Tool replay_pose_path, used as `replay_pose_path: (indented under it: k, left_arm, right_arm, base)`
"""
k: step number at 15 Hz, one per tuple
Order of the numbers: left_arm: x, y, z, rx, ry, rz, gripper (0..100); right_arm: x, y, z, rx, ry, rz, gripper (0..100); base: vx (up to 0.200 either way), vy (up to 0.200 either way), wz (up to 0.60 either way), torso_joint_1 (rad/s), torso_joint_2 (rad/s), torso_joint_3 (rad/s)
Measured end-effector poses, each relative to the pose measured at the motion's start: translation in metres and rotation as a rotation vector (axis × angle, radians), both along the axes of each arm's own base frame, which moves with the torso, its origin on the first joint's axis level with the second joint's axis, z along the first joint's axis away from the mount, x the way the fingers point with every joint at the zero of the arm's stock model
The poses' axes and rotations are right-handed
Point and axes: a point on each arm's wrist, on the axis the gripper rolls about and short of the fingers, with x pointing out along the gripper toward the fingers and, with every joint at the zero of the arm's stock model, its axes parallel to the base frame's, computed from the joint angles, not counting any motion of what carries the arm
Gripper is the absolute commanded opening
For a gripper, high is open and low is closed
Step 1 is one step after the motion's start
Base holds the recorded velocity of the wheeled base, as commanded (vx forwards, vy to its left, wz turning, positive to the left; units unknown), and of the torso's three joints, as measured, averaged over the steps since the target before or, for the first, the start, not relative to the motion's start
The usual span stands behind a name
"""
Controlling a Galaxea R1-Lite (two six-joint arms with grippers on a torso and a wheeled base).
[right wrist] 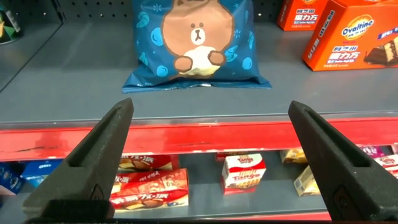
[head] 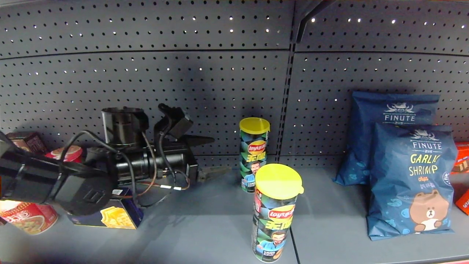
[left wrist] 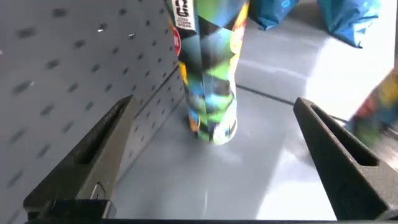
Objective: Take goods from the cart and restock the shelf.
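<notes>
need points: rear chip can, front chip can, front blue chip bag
rear chip can (head: 254, 156), head view, middle of its printed side
front chip can (head: 274, 216), head view, printed side below the yellow lid
front blue chip bag (head: 410, 183), head view, middle of its front face

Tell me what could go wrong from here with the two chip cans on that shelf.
1. The left gripper is low over the shelf with its jaws open, pointing at the rear can. That can is tall, narrow and upright, so a glancing touch could tip it.
2. The front can appears to stand near the shelf's front edge; a toppling rear can or a passing arm might knock it off.
</notes>
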Motion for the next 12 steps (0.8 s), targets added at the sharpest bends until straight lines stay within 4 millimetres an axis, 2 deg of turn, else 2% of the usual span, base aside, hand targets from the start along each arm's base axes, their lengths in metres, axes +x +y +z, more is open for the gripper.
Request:
replay_pose_path:
  k: [3,5,6,9,12]
  left_arm:
    - [-0.035,0.018,0.010,0.017,-0.005,0.104,100]
    - [-0.057,0.026,0.020,0.017,-0.026,0.171,100]
    - [-0.065,0.030,0.027,0.009,-0.038,0.208,100]
    - [-0.092,0.031,0.038,0.049,-0.004,0.351,100]
    - [-0.117,0.027,0.047,0.026,0.008,0.349,100]
  right_arm:
    - [0.001,-0.001,0.000,0.000,-0.009,0.192,100]
    - [0.003,-0.001,0.003,-0.013,0.012,0.239,100]
    - [0.005,0.000,0.010,-0.017,0.024,0.247,100]
    - [0.023,0.010,0.064,-0.015,0.067,0.299,100]
    - [0.065,0.036,0.109,0.006,0.156,0.401,100]
  base:
    - [0.000,0.000,0.00,0.000,0.00,0.000]
    - [0.000,0.000,0.00,0.000,0.00,0.000]
    - [0.000,0.000,0.00,0.000,0.00,0.000]
    - [0.000,0.000,0.00,0.000,0.00,0.000]
    - [0.000,0.000,0.00,0.000,0.00,0.000]
